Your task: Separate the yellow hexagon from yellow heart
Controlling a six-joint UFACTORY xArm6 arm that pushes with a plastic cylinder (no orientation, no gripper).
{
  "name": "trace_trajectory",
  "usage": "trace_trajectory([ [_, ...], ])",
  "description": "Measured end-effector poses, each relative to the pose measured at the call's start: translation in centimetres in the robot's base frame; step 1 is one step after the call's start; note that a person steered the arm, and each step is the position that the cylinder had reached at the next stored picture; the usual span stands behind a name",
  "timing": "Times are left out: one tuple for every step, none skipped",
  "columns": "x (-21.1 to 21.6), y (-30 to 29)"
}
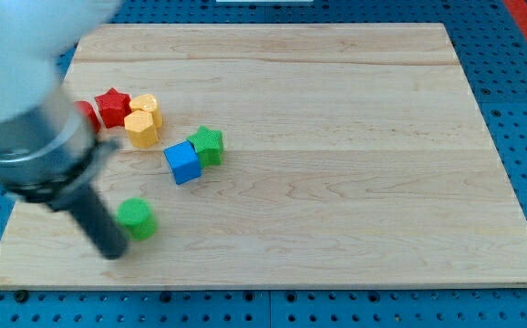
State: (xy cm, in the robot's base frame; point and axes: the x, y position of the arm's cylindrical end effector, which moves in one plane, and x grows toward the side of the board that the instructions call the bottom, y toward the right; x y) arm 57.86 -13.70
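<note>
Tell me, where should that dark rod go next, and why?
Probably toward the view's top. My tip sits near the view's bottom left, just left of the green round block, well away from its targets. The yellow hexagon and yellow heart still touch, beside the red star. I'd guess it must reach that pair before it can nudge one away.

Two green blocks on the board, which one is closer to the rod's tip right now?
The round green block near the view's bottom left; my tip sits just beside it. The green star lies farther up, touching the blue cube.
</note>
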Motion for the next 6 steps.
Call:
trace_trajectory([
  [-2.4, 3.7],
  [-3.6, 5.4],
  [-3.5, 16.7],
  [-10.9, 22.5],
  [-19.0, 22.4],
  [-20.7, 16.7],
])
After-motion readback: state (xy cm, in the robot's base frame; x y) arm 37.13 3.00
